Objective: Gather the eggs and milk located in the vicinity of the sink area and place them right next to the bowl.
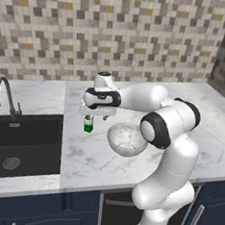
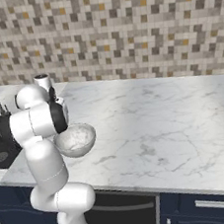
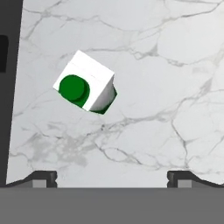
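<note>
sink (image 1: 20,140): way off to the pincer's left from where I'm driving; black basin with the gooseneck tap (image 1: 5,95) behind it; I can't spot any eggs in or around it in these shots, so I honestly can't tell where they are

milk (image 1: 88,124): standing upright on the marble counter (image 1: 191,121), directly under the pincer; in the hand view it's a white carton with a green cap (image 3: 73,88), sitting a bit up and left of centre between the tips; it's just left of the bowl, close but not touching as far as I can see

pincer (image 1: 96,114): spread as wide as it goes, hanging right above the milk, nothing pinched; both dark fingertips (image 3: 43,178) show at the bottom of the hand view, well apart with bare marble between them

bowl (image 1: 127,139): just to the pincer's right, glassy grey-white; looks empty to me

progress: my read is the milk part is not done yet, since the open pincer is still just above it; the eggs are left too; next I'd guess it's down to grip the milk, and later a trip back toward the sink side to hunt for them

labels/writing: none I can read; the milk has a green band and cap but no legible text or brand; nothing printed on the bowl or counter either
</note>
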